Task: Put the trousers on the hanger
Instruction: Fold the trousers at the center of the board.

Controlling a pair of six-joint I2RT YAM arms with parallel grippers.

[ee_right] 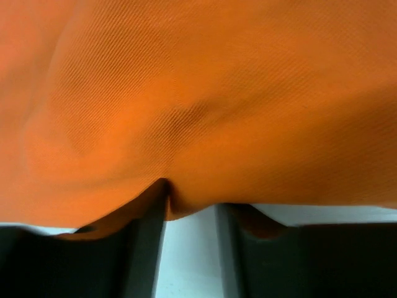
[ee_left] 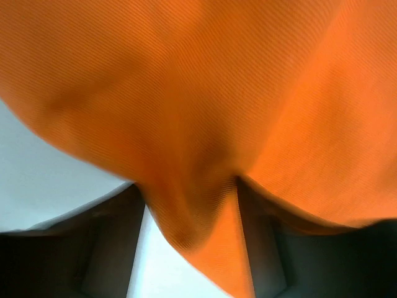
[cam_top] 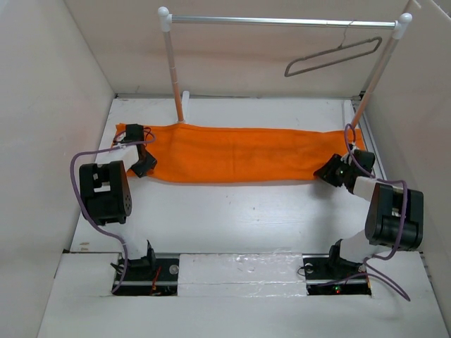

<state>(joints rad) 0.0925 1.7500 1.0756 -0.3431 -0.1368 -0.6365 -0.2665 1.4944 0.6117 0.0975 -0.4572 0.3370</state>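
The orange trousers (cam_top: 239, 153) lie stretched left to right across the white table, folded into a long band. My left gripper (cam_top: 144, 164) is at their left end and my right gripper (cam_top: 330, 172) at their right end. In the left wrist view the orange cloth (ee_left: 205, 93) fills the frame, and a bunched fold sits between the dark, closing fingers (ee_left: 105, 248) of the gripper (ee_left: 192, 202). In the right wrist view the trousers (ee_right: 205, 93) crease at the jaws of the gripper (ee_right: 191, 197), which are closing on the near edge. The grey-brown hanger (cam_top: 331, 58) hangs tilted on the rail, upper right.
A silver rail (cam_top: 282, 22) on two white-capped posts (cam_top: 173, 70) stands behind the trousers. White walls close in the table on the left, back and right. Bare white table (cam_top: 232, 218) lies between the trousers and the arm bases.
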